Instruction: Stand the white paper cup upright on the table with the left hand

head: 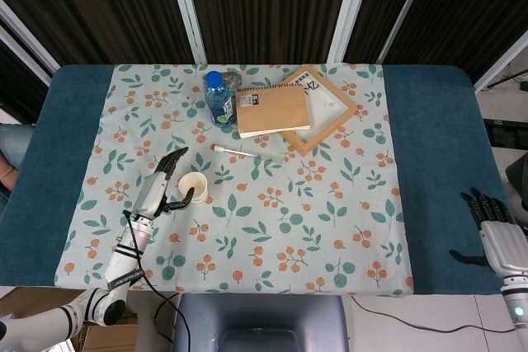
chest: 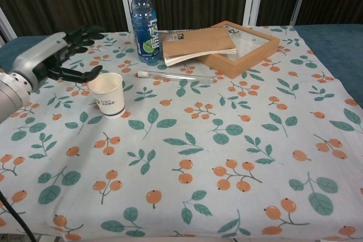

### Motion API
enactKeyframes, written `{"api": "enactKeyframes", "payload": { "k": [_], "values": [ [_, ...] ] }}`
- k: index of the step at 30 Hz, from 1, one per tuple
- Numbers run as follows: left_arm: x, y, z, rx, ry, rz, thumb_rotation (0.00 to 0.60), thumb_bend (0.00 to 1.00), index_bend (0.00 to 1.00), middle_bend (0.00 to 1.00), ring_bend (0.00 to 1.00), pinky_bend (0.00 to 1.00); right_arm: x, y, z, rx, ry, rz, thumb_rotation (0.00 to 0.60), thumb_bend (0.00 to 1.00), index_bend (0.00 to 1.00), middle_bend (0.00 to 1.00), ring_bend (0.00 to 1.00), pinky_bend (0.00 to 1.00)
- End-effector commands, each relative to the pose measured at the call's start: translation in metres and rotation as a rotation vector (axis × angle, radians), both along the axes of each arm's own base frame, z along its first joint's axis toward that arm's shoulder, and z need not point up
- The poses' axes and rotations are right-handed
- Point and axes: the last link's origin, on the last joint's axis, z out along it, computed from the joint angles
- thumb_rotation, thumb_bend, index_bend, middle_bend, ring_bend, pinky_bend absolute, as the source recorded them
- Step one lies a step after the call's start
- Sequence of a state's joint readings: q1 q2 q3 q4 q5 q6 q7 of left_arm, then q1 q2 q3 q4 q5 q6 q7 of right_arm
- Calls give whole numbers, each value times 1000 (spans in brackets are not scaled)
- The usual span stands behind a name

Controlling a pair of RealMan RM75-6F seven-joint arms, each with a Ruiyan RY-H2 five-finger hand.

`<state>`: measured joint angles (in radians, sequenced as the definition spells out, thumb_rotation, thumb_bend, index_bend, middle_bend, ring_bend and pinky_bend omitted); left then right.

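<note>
The white paper cup (head: 193, 187) (chest: 108, 94) stands upright on the flowered cloth, mouth up, with a thin blue band near its base. My left hand (head: 162, 181) (chest: 57, 55) hovers just left of it, fingers spread and holding nothing; its thumb tip is right at the cup's rim. My right hand (head: 488, 222) stays off the cloth at the far right edge of the blue table, fingers apart and empty; only the head view shows it.
Behind the cup lie a thin white pen (head: 244, 152) (chest: 170, 75), a blue water bottle (head: 218, 98) (chest: 144, 24), and a brown notebook (head: 272, 110) (chest: 198, 41) resting on a wooden frame (head: 344, 118) (chest: 256, 56).
</note>
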<state>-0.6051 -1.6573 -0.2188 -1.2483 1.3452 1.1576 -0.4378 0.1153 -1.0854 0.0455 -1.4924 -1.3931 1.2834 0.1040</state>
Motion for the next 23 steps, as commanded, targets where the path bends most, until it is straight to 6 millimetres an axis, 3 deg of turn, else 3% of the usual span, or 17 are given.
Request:
{"api": "enactKeyframes", "payload": {
  "k": [1, 7, 10, 11, 14, 16, 23],
  "values": [
    [-3, -13, 35, 60, 116, -58, 600, 414, 0, 7, 0, 7, 1, 0, 3, -17, -4, 11, 600, 197, 0, 0, 0, 0],
    [-20, -35, 72, 95, 366, -98, 600, 418, 0, 0, 0, 0, 5, 0, 8, -66, -13, 48, 600, 197, 0, 0, 0, 0],
    [-59, -78, 119, 193, 730, -48, 600, 416, 0, 0, 0, 0, 9, 2, 16, -117, -17, 109, 600, 197, 0, 0, 0, 0],
    [-81, -111, 135, 228, 821, 35, 600, 414, 0, 0, 0, 0, 11, 5, 17, -137, -10, 143, 600, 197, 0, 0, 0, 0],
    [-99, -148, 143, 215, 881, 129, 600, 412, 0, 0, 0, 0, 10, 9, 15, -146, 2, 166, 600, 196, 0, 0, 0, 0],
    [-107, -161, 145, 205, 896, 159, 600, 409, 0, 0, 0, 0, 11, 10, 15, -150, 16, 176, 600, 196, 0, 0, 0, 0],
    [-138, -180, 154, 232, 865, 215, 600, 408, 0, 0, 0, 0, 18, 16, 14, -176, 26, 200, 600, 197, 0, 0, 0, 0]
  ]
}}
